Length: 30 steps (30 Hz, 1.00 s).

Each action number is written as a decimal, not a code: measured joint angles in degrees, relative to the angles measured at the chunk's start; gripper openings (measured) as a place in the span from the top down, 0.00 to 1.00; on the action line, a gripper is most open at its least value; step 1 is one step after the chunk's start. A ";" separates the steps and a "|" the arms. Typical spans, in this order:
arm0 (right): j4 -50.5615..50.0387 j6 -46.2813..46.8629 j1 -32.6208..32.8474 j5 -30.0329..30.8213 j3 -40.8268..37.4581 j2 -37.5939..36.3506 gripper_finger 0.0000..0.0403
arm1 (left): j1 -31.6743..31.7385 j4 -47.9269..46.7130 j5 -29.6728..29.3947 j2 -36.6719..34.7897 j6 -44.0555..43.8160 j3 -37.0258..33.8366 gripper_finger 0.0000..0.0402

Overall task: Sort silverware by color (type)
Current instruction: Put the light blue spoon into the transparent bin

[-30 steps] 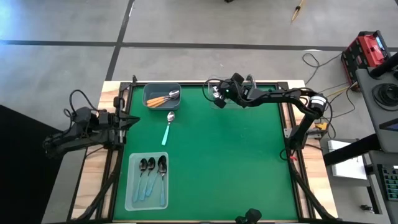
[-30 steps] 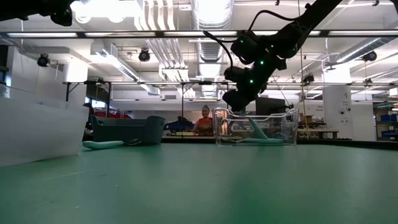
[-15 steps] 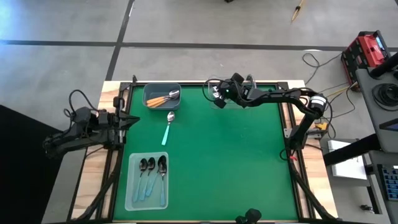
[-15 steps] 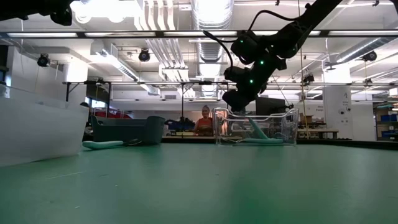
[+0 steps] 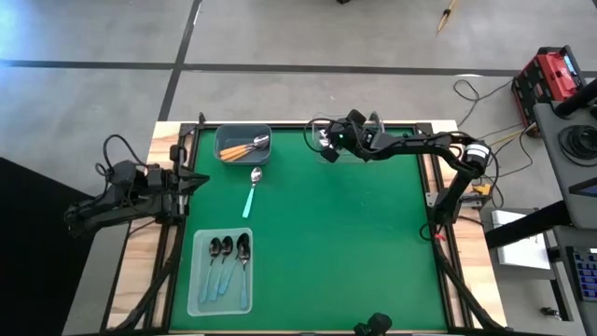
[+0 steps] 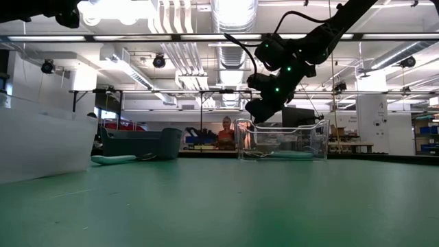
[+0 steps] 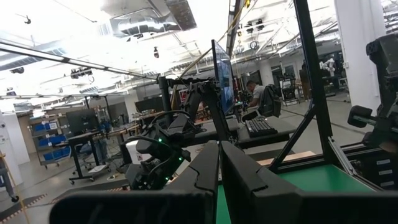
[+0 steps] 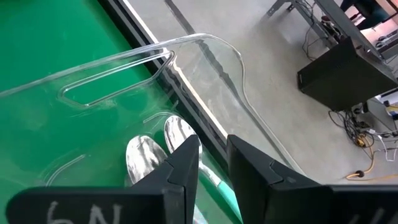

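Note:
My right gripper [image 5: 328, 142] hangs over a clear plastic bin [image 6: 302, 140] at the table's far edge, fingers slightly apart and empty [image 8: 211, 158]. In the bin lie teal-handled spoons, two silver bowls [image 8: 144, 158] showing below the fingers. One teal-handled spoon [image 5: 252, 191] lies flat on the green mat. A grey bin [image 5: 244, 145] at the far left holds orange-handled spoons. A clear tray [image 5: 221, 273] at the near left holds four dark spoons with light-blue handles. My left gripper [image 5: 193, 180] waits shut at the table's left edge.
The clear bin's curved rim [image 8: 124, 59] stands just below my right gripper. Black frame rails run along the table's edges [image 5: 434, 187]. The green mat's middle and right [image 5: 354, 243] hold nothing. A person sits in the room far beyond the table [image 6: 225, 130].
In the low view a teal-handled spoon that stood tilted inside the clear bin, below my right gripper, has dropped and now lies flat on the bin's floor. Both arms have kept still.

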 joint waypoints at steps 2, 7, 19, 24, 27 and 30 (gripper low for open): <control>0.00 -0.11 -0.02 0.00 0.00 0.00 0.81 | 0.00 0.11 -0.02 0.00 0.00 0.00 1.00; 0.11 -0.10 -0.01 0.18 0.00 -0.04 0.81 | -0.02 0.39 -0.02 0.00 -0.14 0.00 1.00; -2.10 1.20 3.76 0.50 3.04 -8.33 0.84 | 0.00 0.57 -11.02 3.03 -11.34 -0.71 1.00; -2.21 0.85 6.80 0.37 3.20 -13.58 0.85 | 0.00 3.29 -11.53 9.80 -21.18 -4.30 1.00; -2.81 0.93 8.81 0.01 3.08 -16.17 0.85 | 0.00 4.97 -12.10 14.68 -25.79 -5.49 1.00; -4.52 1.00 10.98 0.00 3.04 -17.69 0.85 | -0.02 5.05 -13.26 19.50 -29.79 -5.42 1.00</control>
